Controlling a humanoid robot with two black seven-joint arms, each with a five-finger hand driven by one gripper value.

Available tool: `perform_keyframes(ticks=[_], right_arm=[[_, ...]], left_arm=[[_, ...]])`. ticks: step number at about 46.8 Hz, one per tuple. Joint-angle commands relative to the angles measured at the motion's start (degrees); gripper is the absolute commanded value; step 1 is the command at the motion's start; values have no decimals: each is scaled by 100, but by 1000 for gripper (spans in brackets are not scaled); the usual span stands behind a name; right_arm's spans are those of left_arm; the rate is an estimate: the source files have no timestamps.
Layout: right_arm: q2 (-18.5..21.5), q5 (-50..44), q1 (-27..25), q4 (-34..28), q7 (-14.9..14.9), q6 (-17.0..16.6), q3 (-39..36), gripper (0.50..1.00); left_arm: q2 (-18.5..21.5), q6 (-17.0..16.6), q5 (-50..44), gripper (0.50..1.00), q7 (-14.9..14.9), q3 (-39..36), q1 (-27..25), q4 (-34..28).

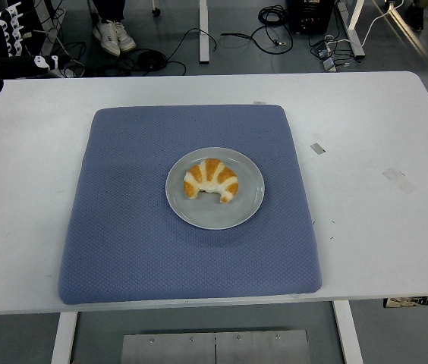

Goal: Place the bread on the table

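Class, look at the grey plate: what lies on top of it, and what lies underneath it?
On the grey plate lies one croissant. Under the plate is a blue mat, which rests on the white table. The patch of mat directly beneath the plate is covered, so it cannot be seen.

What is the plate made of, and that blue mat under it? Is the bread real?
The plate looks like smooth grey ceramic or plastic, with an even matte surface. The blue mat seems soft padded fabric, dotted with a woven texture. The bread, a croissant, has very neat orange and cream stripes, so it may be a toy.
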State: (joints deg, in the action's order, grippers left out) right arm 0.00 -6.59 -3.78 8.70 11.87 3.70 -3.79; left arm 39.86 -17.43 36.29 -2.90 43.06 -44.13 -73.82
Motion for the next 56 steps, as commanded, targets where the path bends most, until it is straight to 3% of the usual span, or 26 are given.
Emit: perform_keyframes(ticks=[1, 56], right_arm=[[0, 0, 0, 0, 0, -1, 1, 1000], [0, 8, 0, 0, 0, -1, 1, 1000]], left_arm=[[-13, -15, 27, 980, -17, 0, -8, -1], [101, -33, 1, 980, 140, -105, -333, -300]])
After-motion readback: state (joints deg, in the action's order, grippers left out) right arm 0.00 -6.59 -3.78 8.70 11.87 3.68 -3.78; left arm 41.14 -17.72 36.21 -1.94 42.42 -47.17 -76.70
